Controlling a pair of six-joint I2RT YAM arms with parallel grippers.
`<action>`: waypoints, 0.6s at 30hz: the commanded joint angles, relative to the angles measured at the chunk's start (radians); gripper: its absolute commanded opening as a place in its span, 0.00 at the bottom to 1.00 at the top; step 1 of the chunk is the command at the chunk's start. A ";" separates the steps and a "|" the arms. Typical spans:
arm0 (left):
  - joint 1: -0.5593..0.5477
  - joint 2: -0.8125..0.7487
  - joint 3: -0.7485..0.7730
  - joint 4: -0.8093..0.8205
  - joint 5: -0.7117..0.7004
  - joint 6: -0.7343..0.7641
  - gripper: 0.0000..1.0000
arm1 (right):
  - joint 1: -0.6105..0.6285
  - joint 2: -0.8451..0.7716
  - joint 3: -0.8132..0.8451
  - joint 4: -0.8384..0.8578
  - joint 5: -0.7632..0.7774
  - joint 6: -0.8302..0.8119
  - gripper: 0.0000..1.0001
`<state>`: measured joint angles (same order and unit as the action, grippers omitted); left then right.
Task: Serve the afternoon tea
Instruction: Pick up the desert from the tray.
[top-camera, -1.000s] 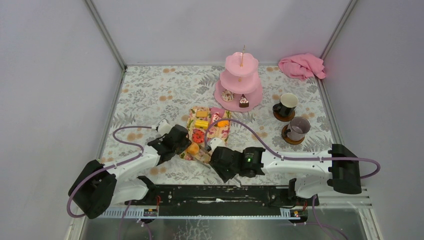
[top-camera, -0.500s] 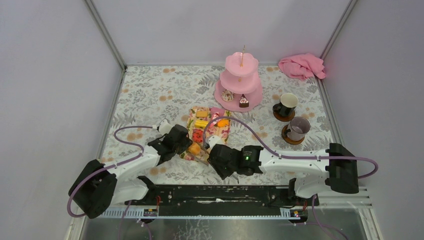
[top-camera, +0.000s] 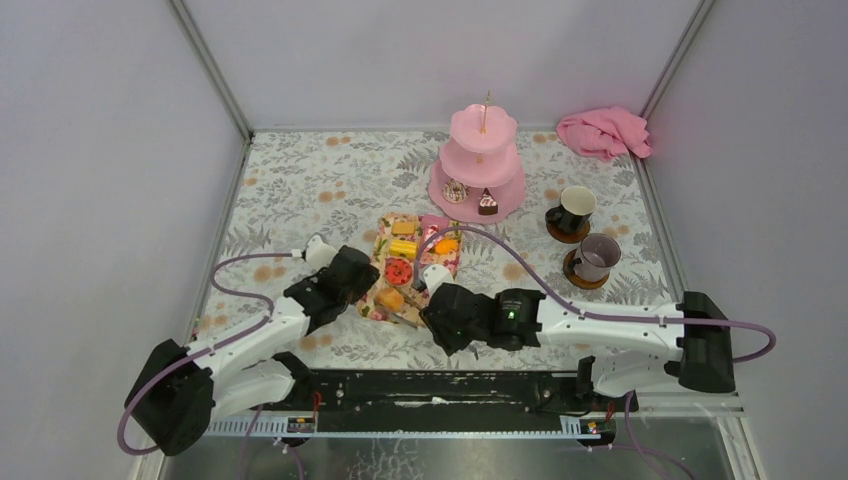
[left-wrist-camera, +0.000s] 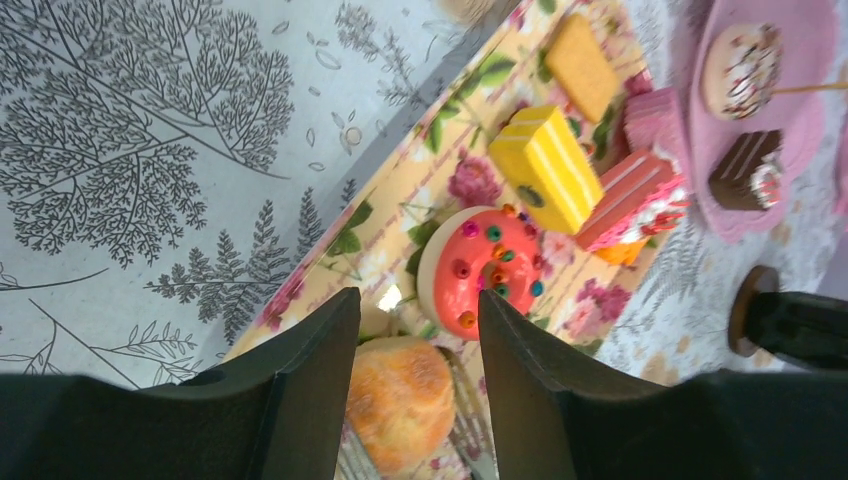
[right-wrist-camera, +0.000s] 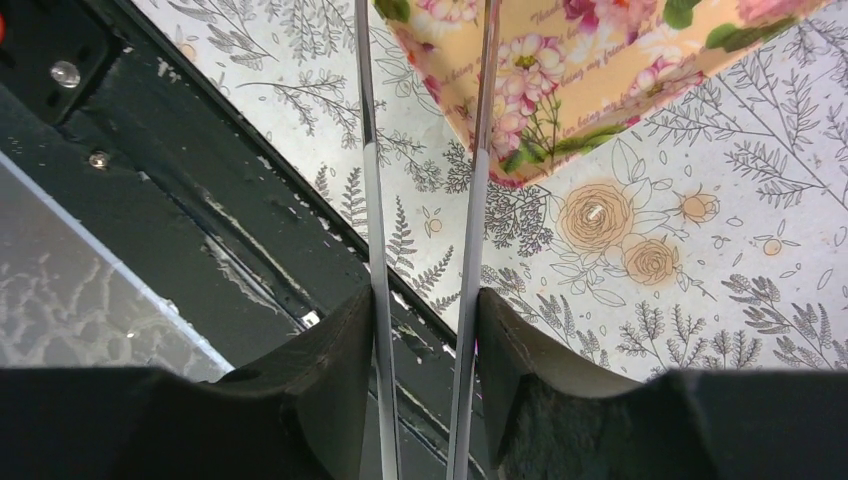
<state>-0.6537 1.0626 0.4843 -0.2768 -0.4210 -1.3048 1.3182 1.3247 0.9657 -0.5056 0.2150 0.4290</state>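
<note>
L gripper (left-wrist-camera: 417, 300) half open over orange cake (left-wrist-camera: 400, 400), R gripper (right-wrist-camera: 425, 300) clamps tongs (right-wrist-camera: 480, 150)

A pink three-tier stand (top-camera: 478, 170) stands upright at the back, with a doughnut (top-camera: 455, 190) and a chocolate slice (top-camera: 487, 203) on its bottom tier. To its right stand a black mug (top-camera: 573, 210) and a grey mug (top-camera: 596, 257). A yellow cake (left-wrist-camera: 546, 167), a red cake (left-wrist-camera: 480, 272), a pink slice (left-wrist-camera: 633, 197) and an orange bun (left-wrist-camera: 400, 400) lie on a floral tray (left-wrist-camera: 400, 205).
</note>
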 joint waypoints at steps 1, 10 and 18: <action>0.002 -0.063 0.030 -0.037 -0.120 -0.041 0.55 | -0.008 -0.073 0.062 0.001 -0.014 -0.013 0.23; 0.002 -0.091 0.046 -0.039 -0.160 -0.017 0.55 | -0.008 -0.157 0.086 -0.034 -0.031 0.025 0.21; 0.002 -0.091 0.047 -0.015 -0.166 0.021 0.55 | -0.008 -0.209 0.096 -0.065 -0.002 0.062 0.20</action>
<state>-0.6537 0.9749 0.4992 -0.3019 -0.5323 -1.3132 1.3151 1.1660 1.0012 -0.5690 0.1905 0.4587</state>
